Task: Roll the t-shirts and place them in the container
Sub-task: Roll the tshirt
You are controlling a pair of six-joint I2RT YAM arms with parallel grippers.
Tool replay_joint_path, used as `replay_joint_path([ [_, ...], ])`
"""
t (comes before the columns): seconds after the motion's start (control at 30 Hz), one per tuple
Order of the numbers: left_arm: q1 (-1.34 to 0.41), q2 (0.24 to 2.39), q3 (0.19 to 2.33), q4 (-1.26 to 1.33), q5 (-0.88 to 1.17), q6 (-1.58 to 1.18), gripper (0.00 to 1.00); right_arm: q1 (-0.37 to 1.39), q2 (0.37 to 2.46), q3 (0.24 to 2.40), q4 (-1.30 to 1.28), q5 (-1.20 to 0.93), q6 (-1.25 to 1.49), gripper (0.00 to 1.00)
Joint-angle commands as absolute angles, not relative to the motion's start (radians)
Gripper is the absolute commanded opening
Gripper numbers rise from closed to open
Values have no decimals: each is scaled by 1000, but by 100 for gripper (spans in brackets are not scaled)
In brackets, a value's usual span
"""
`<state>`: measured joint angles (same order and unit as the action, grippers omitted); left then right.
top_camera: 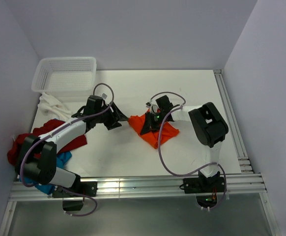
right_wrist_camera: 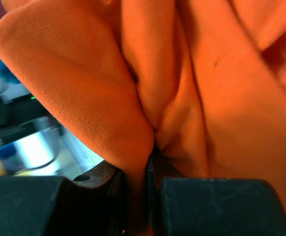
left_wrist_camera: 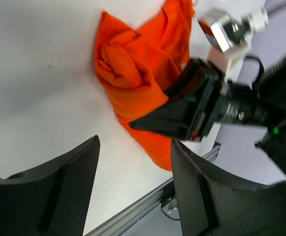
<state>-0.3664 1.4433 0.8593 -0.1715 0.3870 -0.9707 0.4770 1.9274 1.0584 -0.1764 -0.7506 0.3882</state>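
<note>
The orange t-shirt lies crumpled and partly rolled at the table's middle, its rolled end showing in the left wrist view. My right gripper is shut on a fold of that orange cloth, which is pinched between the jaws. My left gripper sits just left of the shirt and apart from it, open with nothing between its fingers. The right gripper's black fingers press on the shirt in the left wrist view. A dark red t-shirt, a blue one and a white one are heaped at the left.
A white mesh basket stands at the back left corner. Aluminium rails run along the table's near edge and right edge. The left arm reaches across the pile of shirts.
</note>
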Motion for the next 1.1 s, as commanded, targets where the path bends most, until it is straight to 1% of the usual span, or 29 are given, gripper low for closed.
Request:
replay_joint_path([
  [0.0,-419,1397,816,-14,390,-953,65,453,2026,1037,-172,-885,413,0],
  [0.2,-544,1440,750,147,324,-963,67,393,2077,971,-77,-986,465,0],
  [0.33,-566,1508,749,193,301,-969,66,373,2094,945,-54,-999,459,0],
  [0.47,-565,1577,805,207,287,-977,65,364,2103,936,-55,-982,448,0],
  [0.67,-563,1721,957,167,311,-962,62,353,2131,936,-52,-983,442,0],
  [0.77,-561,1821,1015,88,282,-940,57,342,2137,930,-34,-983,439,0],
  [0.9,-522,1919,1028,84,314,-945,57,327,2137,916,-17,-980,436,0],
  [1.03,-492,1919,1075,3,266,-927,59,327,2128,910,-20,-962,431,0],
  [1.07,-482,1898,1089,-64,229,-920,59,328,2126,910,-17,-965,433,0],
])
